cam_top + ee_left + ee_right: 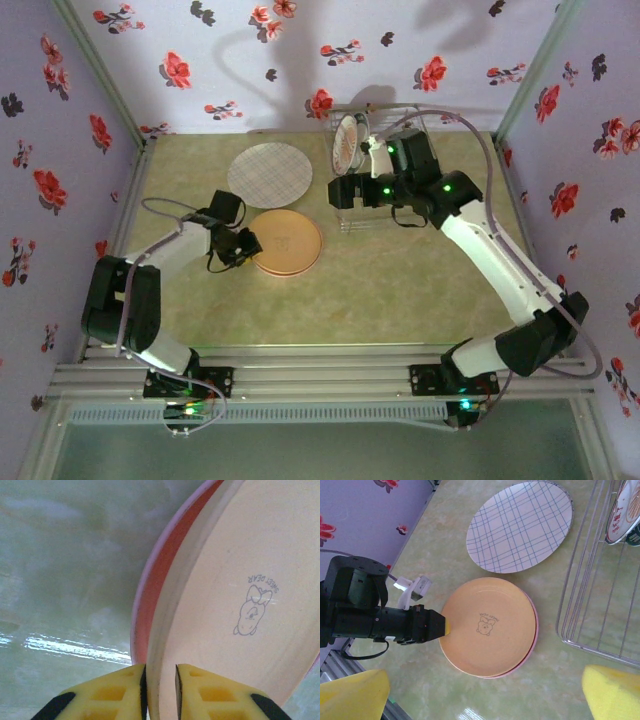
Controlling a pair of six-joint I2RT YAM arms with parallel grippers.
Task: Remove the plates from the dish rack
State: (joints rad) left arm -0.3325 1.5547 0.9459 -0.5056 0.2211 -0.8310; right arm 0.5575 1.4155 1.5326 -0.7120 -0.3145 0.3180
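Releases the left rim of the orange plate (487, 627) with the left gripper (160, 672), jaws opening wider than the rim's thickness, a gap between the rim and the right yellow pad. Lies flat there on a pink plate (150, 580), a thin pink crescent peeping past one edge. Sits mid-tabletop (400, 290), just short of the grid plate (520, 527) farther back, with a strip of bare surface between the two rims. Stands to the right of both, near but apart: the dish rack (600, 595), its outer wire edge clear of the pink rim. Holds two plates upright toward its far end. Hangs above the tabletop at the rack's left side: the right gripper (485, 700), jaws spread wide, nothing between them. Leaves open tabletop across the near half, between the stacked plates and the arm bases.
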